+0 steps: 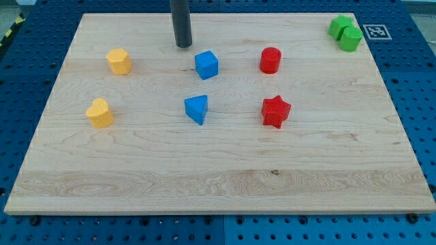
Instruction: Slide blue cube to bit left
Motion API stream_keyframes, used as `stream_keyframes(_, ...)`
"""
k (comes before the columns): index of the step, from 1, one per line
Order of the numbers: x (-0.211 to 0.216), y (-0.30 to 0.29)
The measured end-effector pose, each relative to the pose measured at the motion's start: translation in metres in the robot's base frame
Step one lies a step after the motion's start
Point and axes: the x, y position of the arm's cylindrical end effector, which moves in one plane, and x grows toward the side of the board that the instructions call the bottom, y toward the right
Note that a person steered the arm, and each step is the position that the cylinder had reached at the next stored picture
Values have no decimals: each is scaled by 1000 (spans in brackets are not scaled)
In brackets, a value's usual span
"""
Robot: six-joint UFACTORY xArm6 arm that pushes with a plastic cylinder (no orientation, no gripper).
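A: Camera view: the wooden bench (pixel 218 190) carries the small blue plastic cube (pixel 206 64) at centre-far, with my tip (pixel 184 45) just beside it, to its far left.

B: The claw?

A: No claw is visible, so I cannot tell; only a dark rod.

B: Risks?

A: My tip sits on the wrong side. Pushing from here would likely send the cube right, toward the red cylinder (pixel 270 60).

B: Any writing?

A: None readable; only a black-and-white marker tag (pixel 374 30) at the far right.

My tip (pixel 184 45) rests near the blue cube (pixel 206 64) — up-left.
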Motion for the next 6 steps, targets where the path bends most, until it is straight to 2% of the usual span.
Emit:
stream_keyframes(1, 14, 7)
stream_keyframes(3, 97, 17)
stream_keyframes(6, 54, 20)
